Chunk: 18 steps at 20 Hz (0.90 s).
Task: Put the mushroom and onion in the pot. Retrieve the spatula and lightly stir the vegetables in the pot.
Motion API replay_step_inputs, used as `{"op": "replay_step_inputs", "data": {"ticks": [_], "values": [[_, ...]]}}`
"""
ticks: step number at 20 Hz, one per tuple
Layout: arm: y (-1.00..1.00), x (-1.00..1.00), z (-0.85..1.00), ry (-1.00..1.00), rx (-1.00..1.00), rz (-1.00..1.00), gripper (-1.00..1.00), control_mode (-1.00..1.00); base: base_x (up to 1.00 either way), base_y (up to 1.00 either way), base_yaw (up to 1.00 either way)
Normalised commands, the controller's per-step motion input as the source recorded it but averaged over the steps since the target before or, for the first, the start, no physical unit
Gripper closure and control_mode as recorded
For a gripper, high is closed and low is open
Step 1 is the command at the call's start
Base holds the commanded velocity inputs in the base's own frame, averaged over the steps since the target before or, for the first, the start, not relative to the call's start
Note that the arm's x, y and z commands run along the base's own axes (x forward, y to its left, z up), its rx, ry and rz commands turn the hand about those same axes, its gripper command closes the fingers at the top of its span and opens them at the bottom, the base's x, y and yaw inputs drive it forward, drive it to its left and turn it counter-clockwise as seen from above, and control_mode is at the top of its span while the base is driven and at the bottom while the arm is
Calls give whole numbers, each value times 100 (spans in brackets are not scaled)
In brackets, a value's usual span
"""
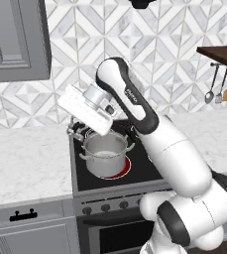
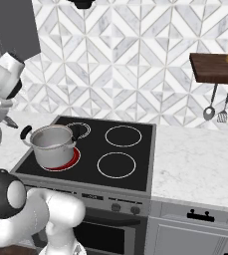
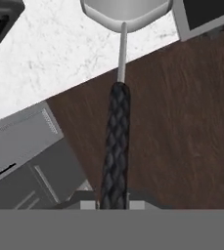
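Meanwhile, gripper (image 3: 112, 204) jaws were clamped on the spatula's (image 3: 115, 146) black handle | spatula hung above the counter, left of the pot (image 1: 105, 158) on the stove's red burner (image 2: 71, 160) | risk: slim handle twisting or slipping, the head knocking the rim.

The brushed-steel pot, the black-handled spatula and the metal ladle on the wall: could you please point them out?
Brushed-steel pot (image 2: 51, 148), right base view, side wall.
Black-handled spatula (image 3: 115, 146), hand view, handle.
Metal ladle (image 2: 209, 112), right base view, bowl.
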Motion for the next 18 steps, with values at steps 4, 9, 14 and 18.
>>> {"op": "replay_step_inputs", "data": {"ticks": [4, 9, 14, 18], "values": [[-100, 29, 18, 25, 21, -8, 100, -100, 0, 0, 0], [-99, 44, 7, 33, 21, -9, 100, -100, 0, 0, 0], [-78, 91, -1, 37, 20, -9, 100, -100, 0, 0, 0], [-14, 94, -42, 35, 5, -7, 100, -100, 0, 0, 0]]}}
